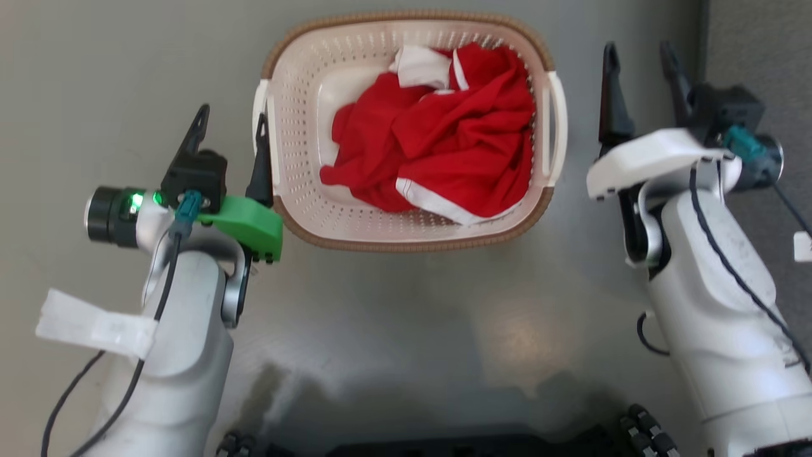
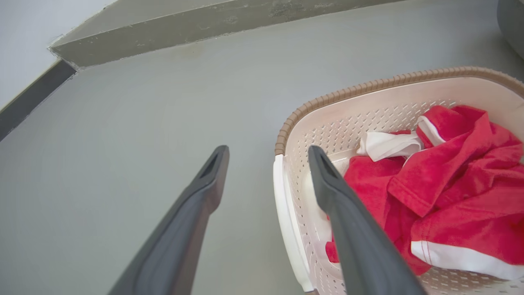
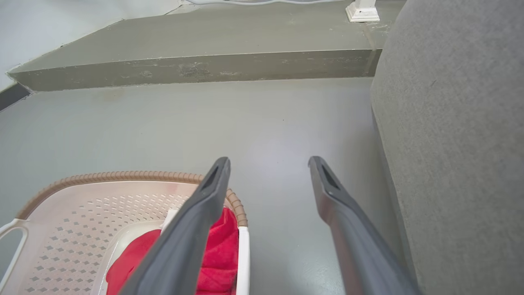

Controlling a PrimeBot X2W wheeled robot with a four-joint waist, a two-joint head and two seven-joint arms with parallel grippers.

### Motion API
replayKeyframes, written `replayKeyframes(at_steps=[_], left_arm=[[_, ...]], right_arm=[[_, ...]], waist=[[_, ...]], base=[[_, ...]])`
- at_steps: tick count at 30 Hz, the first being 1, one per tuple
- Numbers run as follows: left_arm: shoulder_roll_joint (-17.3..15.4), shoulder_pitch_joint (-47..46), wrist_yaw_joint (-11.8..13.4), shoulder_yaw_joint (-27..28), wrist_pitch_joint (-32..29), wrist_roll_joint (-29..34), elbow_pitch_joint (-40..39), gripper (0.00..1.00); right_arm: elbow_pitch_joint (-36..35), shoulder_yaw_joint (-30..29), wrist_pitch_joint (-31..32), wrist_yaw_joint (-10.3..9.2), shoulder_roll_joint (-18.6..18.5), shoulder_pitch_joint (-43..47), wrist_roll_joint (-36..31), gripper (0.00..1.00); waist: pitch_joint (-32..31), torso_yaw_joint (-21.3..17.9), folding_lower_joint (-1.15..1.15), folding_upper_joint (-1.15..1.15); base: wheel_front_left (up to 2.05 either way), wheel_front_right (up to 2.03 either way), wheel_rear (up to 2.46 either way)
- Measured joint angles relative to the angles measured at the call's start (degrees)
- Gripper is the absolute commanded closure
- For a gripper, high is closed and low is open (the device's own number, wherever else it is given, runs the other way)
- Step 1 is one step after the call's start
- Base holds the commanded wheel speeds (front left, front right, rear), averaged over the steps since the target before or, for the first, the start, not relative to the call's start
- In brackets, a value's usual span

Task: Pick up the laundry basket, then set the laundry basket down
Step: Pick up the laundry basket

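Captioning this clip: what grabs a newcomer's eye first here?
The red-and-white garment heaped in the cream laundry basket, top centre of the head view on the grey floor. The left gripper sits at the basket's left handle, jaws open either side of it; the right gripper hangs off the right side, jaws open, clear of the basket.

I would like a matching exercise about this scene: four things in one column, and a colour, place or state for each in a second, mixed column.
1. laundry basket
2. garment
3. left pincer
4. right pincer

a. open, beside the basket, apart from it
b. cream, brown rim
c. open, astride a white handle
d. red and white, crumpled

Pairs: 1-b, 2-d, 3-c, 4-a
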State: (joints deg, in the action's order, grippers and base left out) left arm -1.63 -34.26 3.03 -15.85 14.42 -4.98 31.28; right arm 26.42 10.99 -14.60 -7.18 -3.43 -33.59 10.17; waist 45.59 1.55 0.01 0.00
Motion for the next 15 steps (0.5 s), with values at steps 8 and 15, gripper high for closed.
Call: replayKeyframes(at_steps=[8,15], left_arm=[[0.29,-6.48,-0.47,-1.6,0.01,-0.88,3.26,0.0],[0.33,-9.94,-0.47,-2.53,0.01,-1.82,5.89,0.0]], right_arm=[[1.48,1.11,0.0,0.0,-0.16,-5.9,0.42,0.0],[2.74,2.58,0.0,0.0,-0.19,-7.97,0.42,0.0]], waist=[[6.52,0.63,0.0,0.0],[10.82,1.23,0.0,0.0]], base=[[0.0,0.0,0.0],[0.0,0.0,0.0]])
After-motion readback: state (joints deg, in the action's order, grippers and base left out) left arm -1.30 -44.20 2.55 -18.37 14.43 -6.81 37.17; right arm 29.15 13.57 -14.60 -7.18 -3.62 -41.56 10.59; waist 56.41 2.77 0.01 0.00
